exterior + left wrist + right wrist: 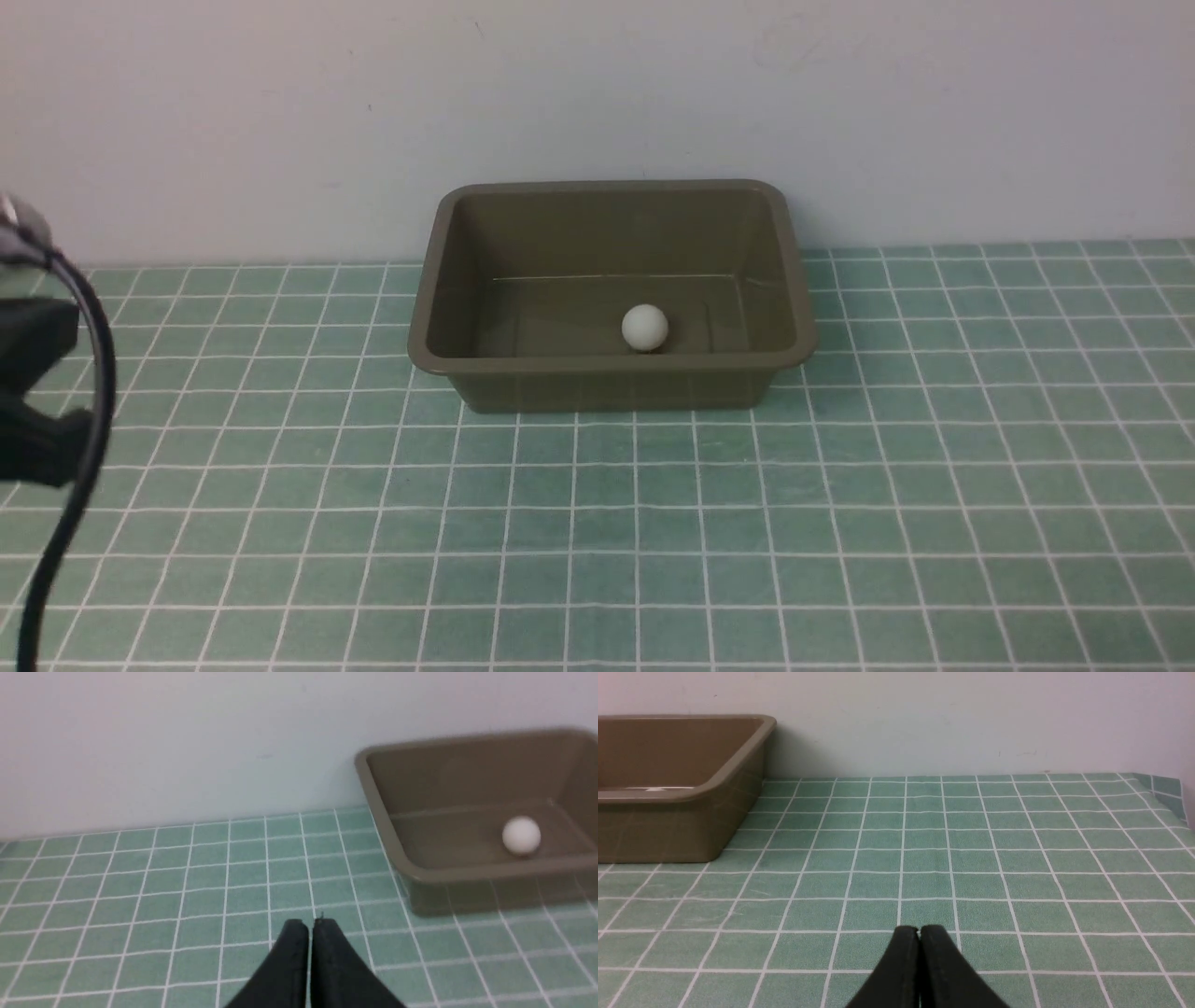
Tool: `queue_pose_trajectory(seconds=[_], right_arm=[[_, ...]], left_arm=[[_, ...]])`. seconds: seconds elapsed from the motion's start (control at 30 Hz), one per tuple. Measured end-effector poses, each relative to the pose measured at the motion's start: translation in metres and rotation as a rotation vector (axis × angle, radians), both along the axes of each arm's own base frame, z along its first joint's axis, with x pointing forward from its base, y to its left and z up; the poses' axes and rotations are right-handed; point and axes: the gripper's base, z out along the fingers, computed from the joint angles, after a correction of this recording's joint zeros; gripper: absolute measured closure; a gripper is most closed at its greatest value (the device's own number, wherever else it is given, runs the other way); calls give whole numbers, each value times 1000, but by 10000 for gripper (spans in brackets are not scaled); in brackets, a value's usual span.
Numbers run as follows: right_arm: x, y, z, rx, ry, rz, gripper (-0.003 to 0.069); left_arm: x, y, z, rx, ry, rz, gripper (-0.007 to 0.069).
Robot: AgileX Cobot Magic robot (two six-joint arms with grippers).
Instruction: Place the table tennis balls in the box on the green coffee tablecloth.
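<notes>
At the far left of the front view we see part of the left arm [37, 392], a dark body at the frame's edge with a black cable [105, 373] looping down in front of it. From its wrist camera we see the left gripper [310, 926] closed, its two black fingers pressed together with only a thin seam between them and nothing held. It hangs over bare cloth, well apart from the box and to the box's left.

The green coffee tablecloth [653, 523] covers the whole surface in front of us, running back to a pale wall [597, 93].

In the middle, at the back of the cloth and close to the wall, stands the box [607, 366], upright, with its long side toward us. The table tennis ball [644, 328] lies inside it on the floor of the tub, near the front wall and a little right of centre.

To the right of the box we see only open cloth. The right arm does not show in the front view. Its wrist camera shows the right gripper [919, 931] closed as well, fingers touching and empty, over the cloth to the right of the box and well apart from it.
</notes>
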Motion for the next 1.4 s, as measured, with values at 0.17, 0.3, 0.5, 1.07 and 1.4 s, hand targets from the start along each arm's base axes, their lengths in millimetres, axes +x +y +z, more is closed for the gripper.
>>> queue_pose_trajectory(seconds=[0.17, 0.3, 0.5, 1.07, 1.4], right_arm=[[0, 0, 0, 0, 0, 0, 675], [0, 0, 0, 0, 0, 0, 675], [0, 0, 0, 0, 0, 0, 675], [0, 0, 0, 0, 0, 0, 675], [0, 0, 0, 0, 0, 0, 675]], left_arm=[[-27, 6, -35, -157, -120, 106, 629], [-40, 6, -41, -189, -187, 117, 629], [-49, 10, -32, -199, -306, 143, 629], [-55, 9, -30, -174, -343, 131, 629], [-73, 7, -40, -4, -434, 97, 629]])
